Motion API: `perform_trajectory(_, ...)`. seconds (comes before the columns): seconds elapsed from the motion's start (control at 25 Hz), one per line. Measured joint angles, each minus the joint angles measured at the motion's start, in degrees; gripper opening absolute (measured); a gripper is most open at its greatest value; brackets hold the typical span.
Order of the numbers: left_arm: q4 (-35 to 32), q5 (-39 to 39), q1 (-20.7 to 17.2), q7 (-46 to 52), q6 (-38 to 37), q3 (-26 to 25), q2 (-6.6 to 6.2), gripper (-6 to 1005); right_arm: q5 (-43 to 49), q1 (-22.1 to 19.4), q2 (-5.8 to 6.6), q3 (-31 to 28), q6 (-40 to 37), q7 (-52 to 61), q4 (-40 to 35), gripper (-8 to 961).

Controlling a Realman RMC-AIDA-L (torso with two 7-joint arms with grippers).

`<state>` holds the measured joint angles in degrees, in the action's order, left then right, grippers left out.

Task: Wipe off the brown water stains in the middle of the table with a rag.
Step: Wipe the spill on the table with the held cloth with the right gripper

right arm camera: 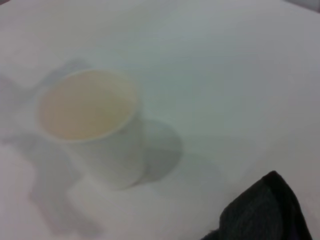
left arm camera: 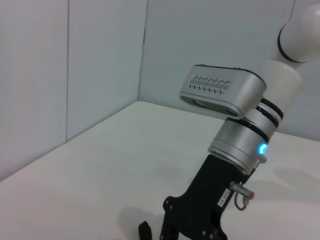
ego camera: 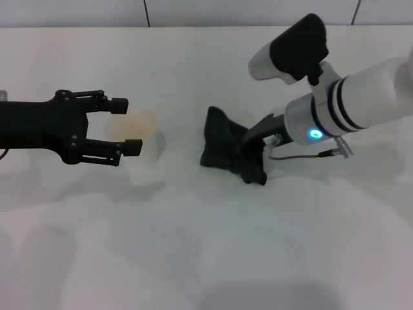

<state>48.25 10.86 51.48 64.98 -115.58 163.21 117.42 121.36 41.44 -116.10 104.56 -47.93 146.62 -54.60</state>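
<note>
Rag (ego camera: 227,145): dark, crumpled cloth lying on the white tabletop (ego camera: 206,258) right of centre; its far corner is peaked upward, and a dark corner of it (right arm camera: 265,212) is seen in the right wrist view.
Right hand (ego camera: 255,161): lowered onto the rag's near right part, reached in from the right; its black fingers are lost against the dark cloth, so whether they are closed on the rag cannot be told.
Left hand (ego camera: 126,126): held above the tabletop on the left, fingers spread apart, nothing gripped; the paper cup is seen between and beyond its fingertips.
Paper cup (ego camera: 139,145): white, upright, left of the rag and apart from it; pale orange-brown liquid is seen inside it (right arm camera: 85,107).
Brown stain: a faint one can be made out on the tabletop just beyond the rag, by the right hand.
Edges: the tabletop's far edge is met by grey wall panels (ego camera: 193,11); a corner of the walls is seen in the left wrist view.
Open room: a wide bare stretch of tabletop lies nearer the robot than the cup and the rag, with a narrower strip between them.
</note>
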Motion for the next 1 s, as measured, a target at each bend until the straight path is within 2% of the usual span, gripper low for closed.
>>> perform_trajectory(0.52, 0.0, 0.1, -0.3, -0.1, 0.1, 0.0, 0.0, 888, -2.3, -1.0, -0.01, 3.7, -7.3, 0.0, -4.4, 69)
perform_trajectory(0.76, 0.0, 0.6, -0.3, -0.1, 0.1, 0.0, 0.0, 888, -2.3, -2.7, -0.01, 4.6, -9.2, 0.3, -6.2, 69)
perform_trajectory(1.0, 1.1, 0.7, -0.1, 0.1, 0.0, 0.0, 0.21, 888, -2.3, -2.8, -0.09, 4.7, -9.0, 0.4, -6.7, 69)
